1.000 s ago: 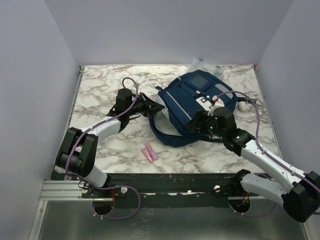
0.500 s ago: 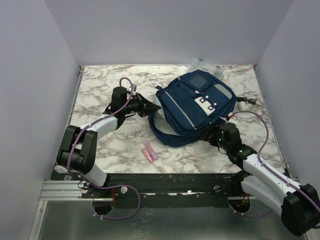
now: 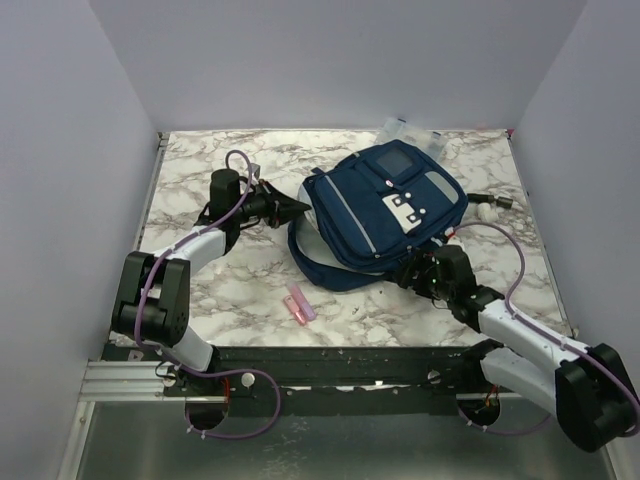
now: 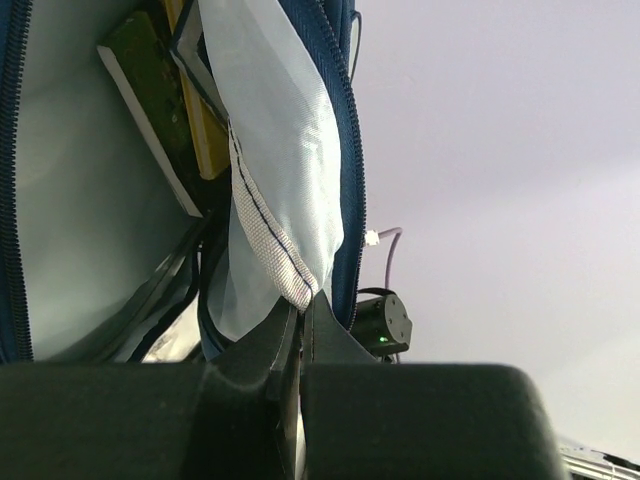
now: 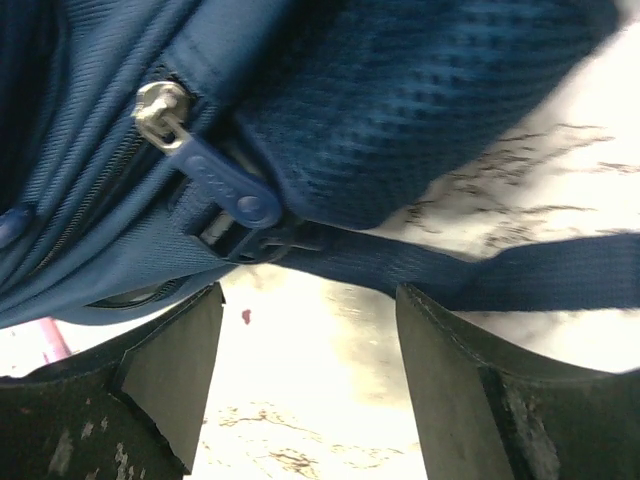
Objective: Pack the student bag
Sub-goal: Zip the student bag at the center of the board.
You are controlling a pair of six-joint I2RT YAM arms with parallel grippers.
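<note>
The navy student bag (image 3: 385,210) lies on the marble table, its main opening turned to the left. My left gripper (image 3: 298,208) is shut on the pale lining edge (image 4: 285,250) of that opening and holds it apart. Inside the bag, an olive book (image 4: 150,90) and a yellow one (image 4: 200,135) show. My right gripper (image 3: 408,274) stands open low over the table at the bag's near right corner. In the right wrist view, the gap between its fingers (image 5: 305,315) holds only tabletop. A blue zipper pull (image 5: 215,180) and the strap (image 5: 500,275) lie just beyond.
A small pink item (image 3: 300,303) lies on the table in front of the bag. A clear plastic box (image 3: 405,130) sits at the back edge behind the bag. Small white and metallic bits (image 3: 492,206) lie to the bag's right. The strap loop (image 3: 320,270) trails towards the near side.
My left gripper has drawn the bag's edge leftward, and the bag slid left with it. My right gripper has come off the bag's front and dropped to its near right corner.
</note>
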